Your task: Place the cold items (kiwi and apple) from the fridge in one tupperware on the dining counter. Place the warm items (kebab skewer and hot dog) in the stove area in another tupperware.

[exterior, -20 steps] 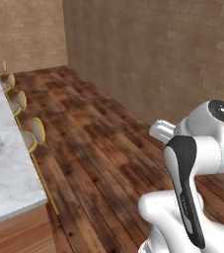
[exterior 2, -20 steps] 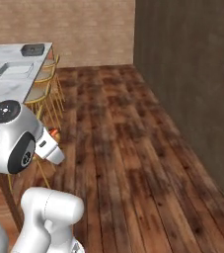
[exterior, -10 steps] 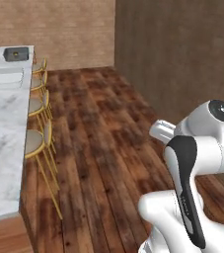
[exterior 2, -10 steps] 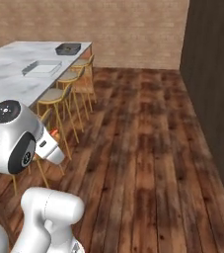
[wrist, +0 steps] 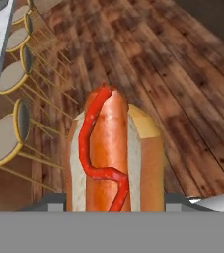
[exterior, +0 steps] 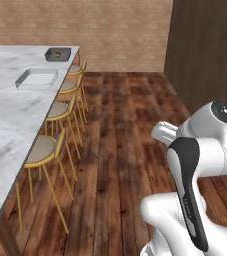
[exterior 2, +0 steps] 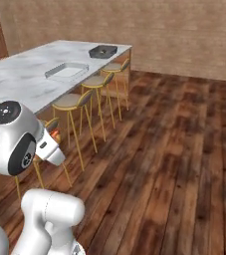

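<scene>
A hot dog in a pale soft bun with a red ketchup line (wrist: 112,158) is clamped between the claw's (wrist: 114,200) partly closed jaws. It is judged light, squashy, best held across the bun's sides.

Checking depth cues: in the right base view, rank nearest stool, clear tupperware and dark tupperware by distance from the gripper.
1. Nearest stool, beside the gripper, which holds the hot dog.
2. Clear tupperware, mid-counter.
3. Dark tupperware, the counter's far end.
</scene>
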Motion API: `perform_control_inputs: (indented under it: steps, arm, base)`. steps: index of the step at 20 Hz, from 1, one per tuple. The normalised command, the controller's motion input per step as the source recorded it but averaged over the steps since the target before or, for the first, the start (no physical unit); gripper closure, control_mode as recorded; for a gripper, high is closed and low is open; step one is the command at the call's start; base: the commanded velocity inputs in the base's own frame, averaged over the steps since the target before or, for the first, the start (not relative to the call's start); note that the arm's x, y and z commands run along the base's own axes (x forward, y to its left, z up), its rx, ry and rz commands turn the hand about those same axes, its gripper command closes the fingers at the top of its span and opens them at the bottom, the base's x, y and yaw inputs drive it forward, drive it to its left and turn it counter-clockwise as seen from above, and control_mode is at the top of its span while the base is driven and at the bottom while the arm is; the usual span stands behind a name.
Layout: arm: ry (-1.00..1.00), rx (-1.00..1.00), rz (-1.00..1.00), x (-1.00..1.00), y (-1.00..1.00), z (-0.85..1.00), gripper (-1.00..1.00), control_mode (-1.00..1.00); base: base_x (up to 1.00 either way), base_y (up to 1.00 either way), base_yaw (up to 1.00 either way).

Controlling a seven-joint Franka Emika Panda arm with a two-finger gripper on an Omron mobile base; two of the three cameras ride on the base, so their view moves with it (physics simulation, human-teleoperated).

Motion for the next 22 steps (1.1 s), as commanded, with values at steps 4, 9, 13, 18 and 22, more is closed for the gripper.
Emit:
perform_control_inputs:
  steps: [4, 9, 13, 18, 22]
  arm:
    - [0.0, 0.0, 0.0, 0.0, 0.0, 0.0, 1.0, 1.0]
    - [0.0, 0.0, 0.0, 0.0, 0.0, 0.0, 1.0, 1.0]
    - [0.0, 0.0, 0.0, 0.0, 0.0, 0.0, 1.0, 1.0]
    - [0.0, 0.0, 0.0, 0.0, 0.0, 0.0, 1.0, 1.0]
    - [0.0, 0.0, 0.0, 0.0, 0.0, 0.0, 1.0, 1.0]
  base:
    - [0.75, -0.63, 0.44]
    - [0.74, -0.63, 0.44]
    - [0.71, -0.64, 0.43]
    - [0.68, -0.67, 0.37]
    - [0.64, -0.66, 0.34]
